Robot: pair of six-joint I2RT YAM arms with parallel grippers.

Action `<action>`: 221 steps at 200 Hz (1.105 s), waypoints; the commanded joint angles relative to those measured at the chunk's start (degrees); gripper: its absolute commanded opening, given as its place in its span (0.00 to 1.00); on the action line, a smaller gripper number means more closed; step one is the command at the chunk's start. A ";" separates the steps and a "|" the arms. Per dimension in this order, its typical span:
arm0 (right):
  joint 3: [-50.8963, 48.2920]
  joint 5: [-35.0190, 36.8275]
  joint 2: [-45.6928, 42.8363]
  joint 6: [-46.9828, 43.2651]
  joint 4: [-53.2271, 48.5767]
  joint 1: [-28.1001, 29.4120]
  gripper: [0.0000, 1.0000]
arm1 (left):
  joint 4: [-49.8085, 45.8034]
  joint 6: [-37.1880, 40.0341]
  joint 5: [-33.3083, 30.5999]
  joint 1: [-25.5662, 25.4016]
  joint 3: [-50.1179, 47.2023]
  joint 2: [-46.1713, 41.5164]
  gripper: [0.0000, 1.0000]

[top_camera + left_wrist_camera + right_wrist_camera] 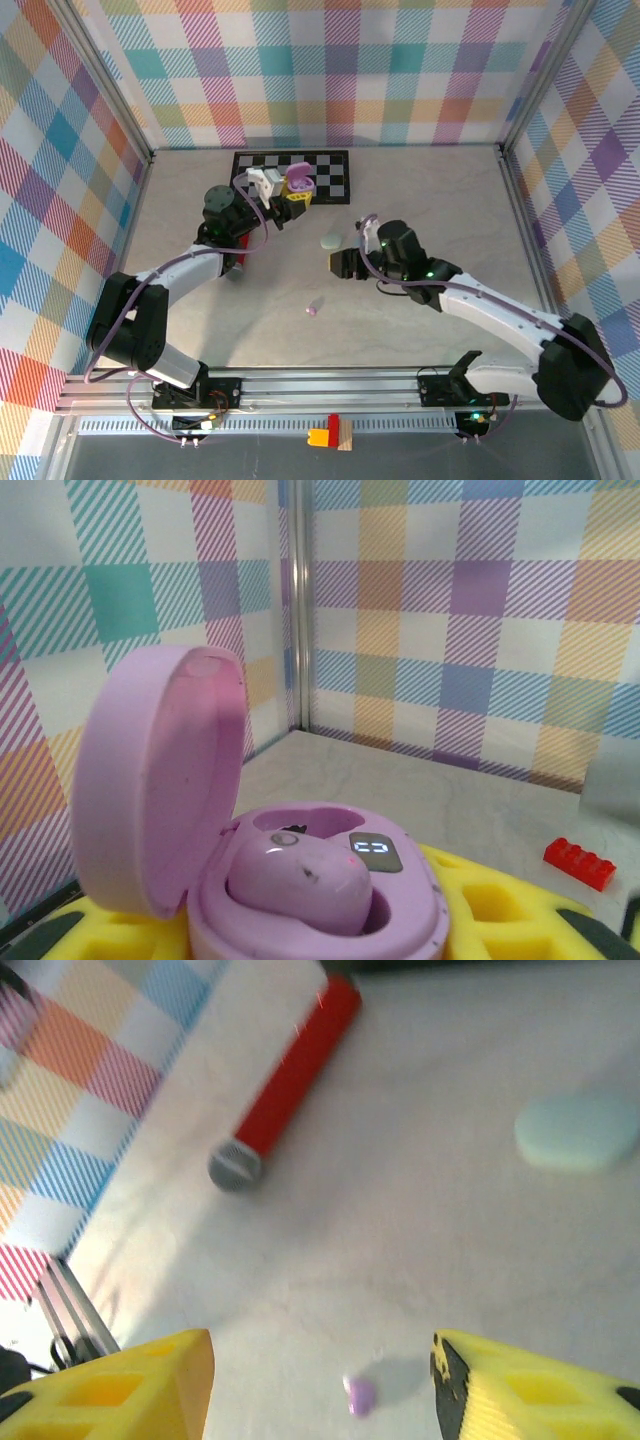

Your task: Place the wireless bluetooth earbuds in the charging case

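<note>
My left gripper (291, 196) is shut on the lilac charging case (320, 890), holding it up over the checkered mat. The case's lid (160, 790) stands open to the left. One lilac earbud (300, 880) sits in a socket of the case beside a small lit display; the socket behind it looks empty. Another lilac earbud (312, 311) lies loose on the table. In the right wrist view that earbud (360, 1396) lies on the table between my yellow fingertips. My right gripper (340, 264) hovers open, with nothing held.
A mint pebble-shaped case (330, 241) lies closed near the table's middle, also at the right wrist view's upper right (580, 1132). A black-and-white checkered mat (332, 176) lies at the back. A red cylinder (295, 1070) lies under the left arm. A red block (580, 863) rests on the table.
</note>
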 commanded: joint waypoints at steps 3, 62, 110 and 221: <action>0.01 -6.76 6.26 4.98 -1.88 1.74 0.59 | 3.97 -1.70 1.97 0.42 2.96 0.01 0.37; 10.76 -15.76 25.21 3.02 -8.88 5.59 0.51 | 3.91 -2.49 2.52 0.44 3.45 -0.35 0.36; 14.72 -17.67 32.36 1.91 -11.72 5.76 0.47 | 3.20 -2.25 2.97 0.61 4.40 -0.67 0.36; 17.99 -18.18 39.24 1.85 -14.26 5.75 0.32 | 3.49 -2.31 3.03 0.88 3.50 -1.27 0.36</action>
